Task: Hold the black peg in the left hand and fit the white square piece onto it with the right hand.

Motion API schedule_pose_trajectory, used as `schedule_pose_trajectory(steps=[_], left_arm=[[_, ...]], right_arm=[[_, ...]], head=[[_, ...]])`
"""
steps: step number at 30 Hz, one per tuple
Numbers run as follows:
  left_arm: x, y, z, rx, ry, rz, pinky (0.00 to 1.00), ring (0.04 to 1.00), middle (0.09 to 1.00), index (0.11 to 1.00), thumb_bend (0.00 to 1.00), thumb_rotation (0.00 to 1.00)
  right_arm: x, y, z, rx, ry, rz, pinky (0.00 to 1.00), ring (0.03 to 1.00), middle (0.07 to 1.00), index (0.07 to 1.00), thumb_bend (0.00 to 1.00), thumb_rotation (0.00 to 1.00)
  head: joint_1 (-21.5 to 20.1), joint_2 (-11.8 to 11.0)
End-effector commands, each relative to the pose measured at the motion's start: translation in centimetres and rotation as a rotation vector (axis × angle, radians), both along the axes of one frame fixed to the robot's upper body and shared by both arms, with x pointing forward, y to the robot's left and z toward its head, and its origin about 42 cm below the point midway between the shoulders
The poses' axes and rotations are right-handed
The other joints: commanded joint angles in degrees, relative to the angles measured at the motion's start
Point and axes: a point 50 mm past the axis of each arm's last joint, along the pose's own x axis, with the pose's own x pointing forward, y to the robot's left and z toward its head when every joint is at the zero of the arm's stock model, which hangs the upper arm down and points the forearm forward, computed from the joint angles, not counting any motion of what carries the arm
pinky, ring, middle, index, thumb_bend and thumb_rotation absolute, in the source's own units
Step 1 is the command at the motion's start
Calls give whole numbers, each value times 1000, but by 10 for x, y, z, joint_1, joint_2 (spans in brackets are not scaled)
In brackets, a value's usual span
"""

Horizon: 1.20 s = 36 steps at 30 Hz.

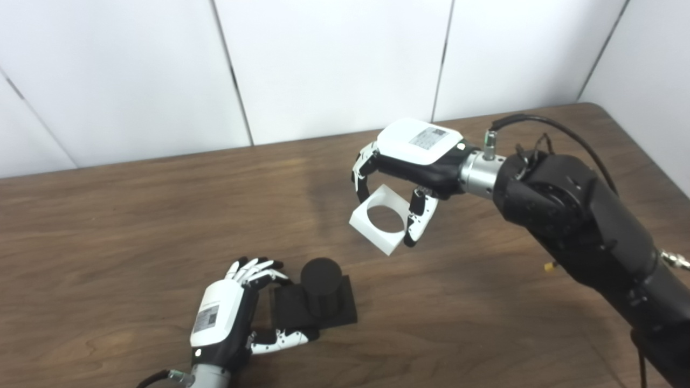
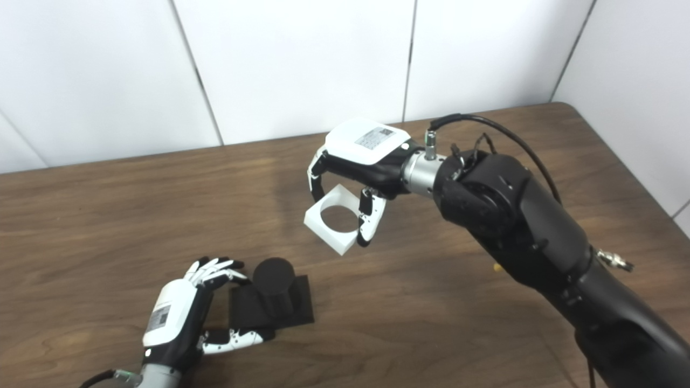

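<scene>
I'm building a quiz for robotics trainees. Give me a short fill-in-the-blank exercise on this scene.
1. The white square piece is held by the ____ hand.
2. The hole through that piece is ____ in shape.
3. The black peg rises from a flat square base resting on the ____.
4. The left hand grips the peg's base at its ____ side in the picture.

Missing words: right; round; table; left

Both hands hold their parts, well apart over the wooden table [image 1: 135, 226].

The left hand [image 1: 229, 315] grips the square base of the black peg [image 1: 319, 291] (its cylinder upright, just right of the fingers). The right hand [image 1: 401, 178] pinches the white square piece [image 1: 379, 220], tilted, beneath its palm and clear of the table.
</scene>
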Motion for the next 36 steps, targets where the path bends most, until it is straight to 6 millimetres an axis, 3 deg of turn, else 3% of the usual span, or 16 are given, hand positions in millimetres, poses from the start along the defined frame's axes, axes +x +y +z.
schedule_pose_trajectory(steps=[1,17,36], left_arm=[[-14,-8,-18,26,83,1,979,883,809,485,522,51],[-12,-17,-11,13,80,-3,983,881,805,485,521,52],[-14,-21,-6,4,82,3,976,879,802,485,522,51]], right_arm=[[-8,7,16,4,-56,57,794,820,743,482,525,133],[-33,39,24,30,2,195,836,839,742,482,525,133],[-24,59,3,35,-49,209,892,854,751,483,524,131]], head=[[3,3],[23,24],[35,37]])
